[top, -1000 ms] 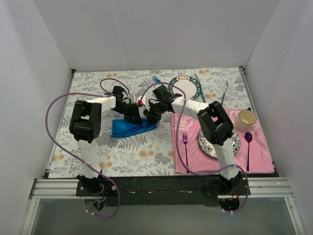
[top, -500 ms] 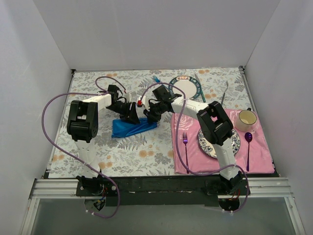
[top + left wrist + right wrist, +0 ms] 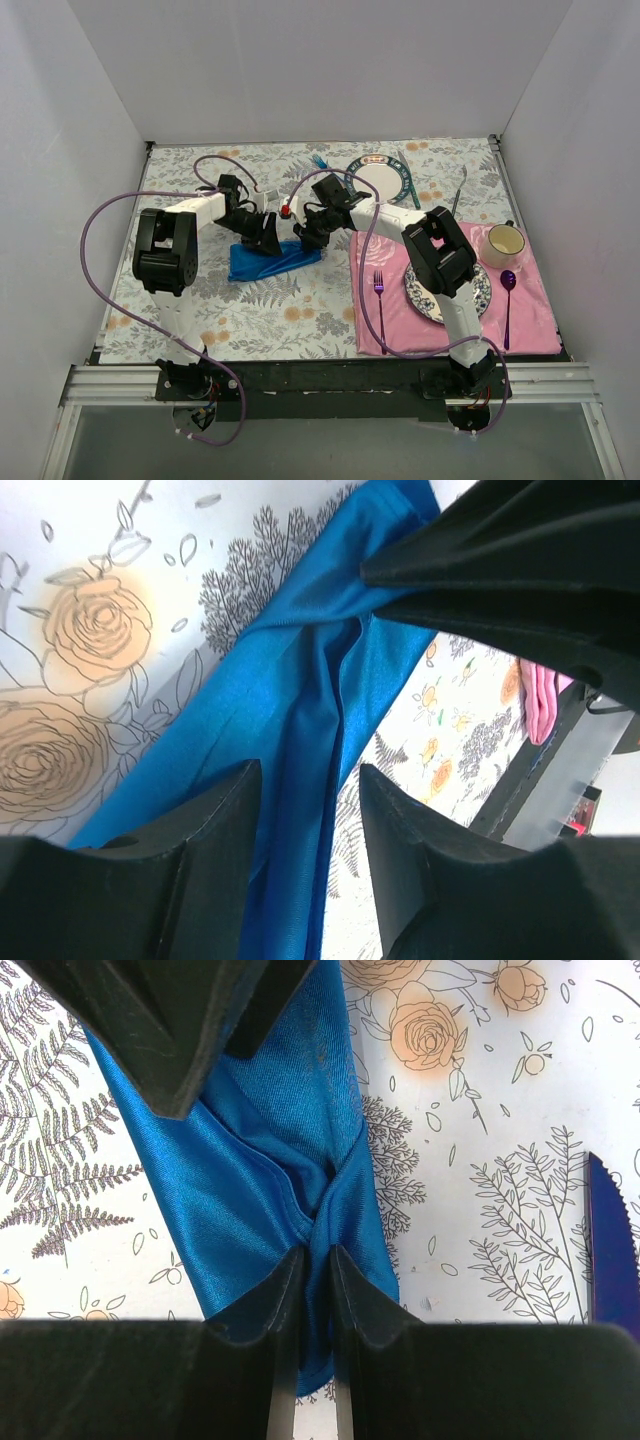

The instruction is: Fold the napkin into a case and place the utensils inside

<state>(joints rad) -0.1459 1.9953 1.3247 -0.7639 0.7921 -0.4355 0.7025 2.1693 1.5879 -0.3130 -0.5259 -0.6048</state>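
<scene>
Right gripper (image 3: 315,1260) pinches a raised fold of the napkin (image 3: 268,262), jaws nearly together; left gripper (image 3: 307,775) hangs spread over the same cloth, gripping nothing. Left arm (image 3: 165,250) and right arm (image 3: 440,255) reach forward and bend inward, wrists meeting mid-table. Nearest, one placemat (image 3: 535,320) bears one magenta fork (image 3: 380,298), one spoon (image 3: 507,300), one plate (image 3: 483,292), one cup (image 3: 505,243). Mid-table lies the one napkin, one knife (image 3: 612,1250) near it. Farthest: a second plate (image 3: 385,180) and one blue fork (image 3: 320,160).

white link shells and black joint housings make up the left arm (image 3: 163,255) and right arm (image 3: 440,262). a purple cable (image 3: 95,235) loops along each. the left gripper (image 3: 307,772) and right gripper (image 3: 315,1252) have matte black, wedge-shaped fingers (image 3: 200,840).
</scene>
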